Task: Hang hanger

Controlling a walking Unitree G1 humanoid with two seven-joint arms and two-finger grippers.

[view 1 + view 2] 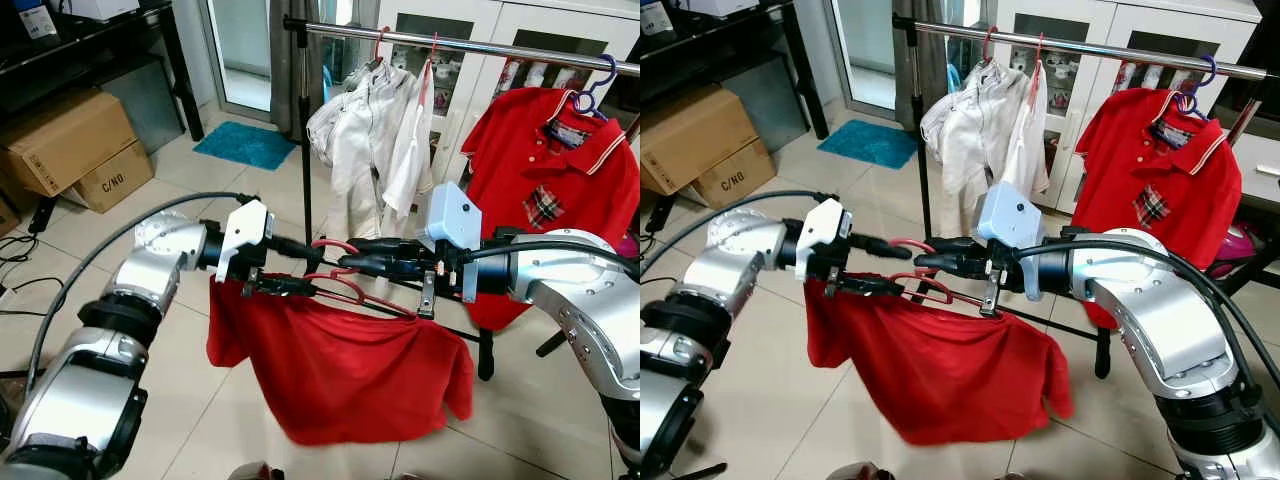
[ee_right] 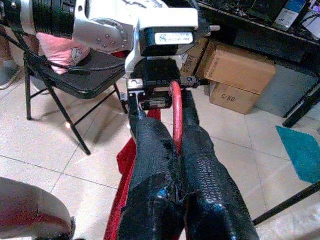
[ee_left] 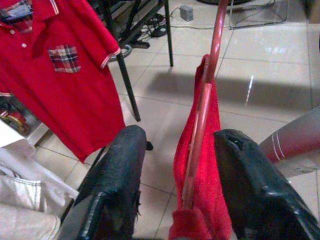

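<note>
Clamped on the red hanger (image 1: 335, 275), the right gripper (image 1: 350, 262) is holding up the draped red shirt (image 1: 340, 365), while the left gripper (image 1: 300, 268), fingers apart around the hanger's wire, is steadying it.

Note red hanger (image 1: 345, 283) carrying plain red T-shirt (image 1: 340, 370); black gripper fingers (image 3: 117, 185); silver rail (image 1: 470, 45); red polo shirt (image 1: 545, 190), white-trimmed collar, plaid pocket; white garments (image 1: 375, 130); teal mat (image 1: 243, 145); brown cardboard boxes (image 1: 75, 145).

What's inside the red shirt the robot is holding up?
A red hanger is inside the red shirt, held by the right claw. Its lower part is hidden by cloth.
</note>
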